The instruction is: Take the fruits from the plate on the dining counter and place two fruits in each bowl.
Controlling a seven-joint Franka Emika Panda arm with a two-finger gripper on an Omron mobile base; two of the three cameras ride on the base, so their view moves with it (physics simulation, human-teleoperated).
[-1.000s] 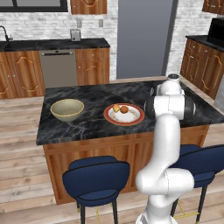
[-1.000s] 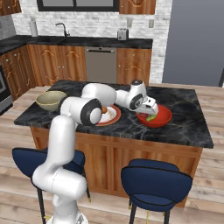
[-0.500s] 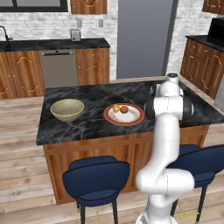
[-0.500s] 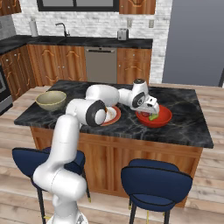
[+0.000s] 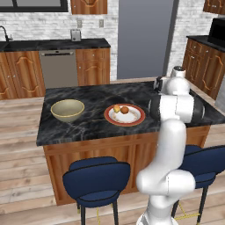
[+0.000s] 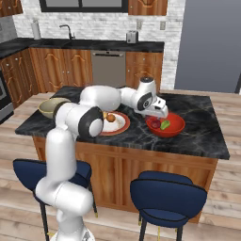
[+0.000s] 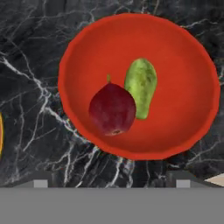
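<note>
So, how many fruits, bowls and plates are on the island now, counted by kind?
Fruits: 4 (dark red, green, orange, yellow-orange)
Bowls: 2 (red, beige)
Plates: 1
Total: 7

Four fruits (image 7: 113, 109), two bowls (image 7: 192, 87), one plate (image 5: 137, 121)

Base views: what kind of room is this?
A rendered home kitchen, by the look of it: a dishwasher set in wooden wall cabinets, a sink faucet, and a marble-topped dining counter with blue stools.
</note>
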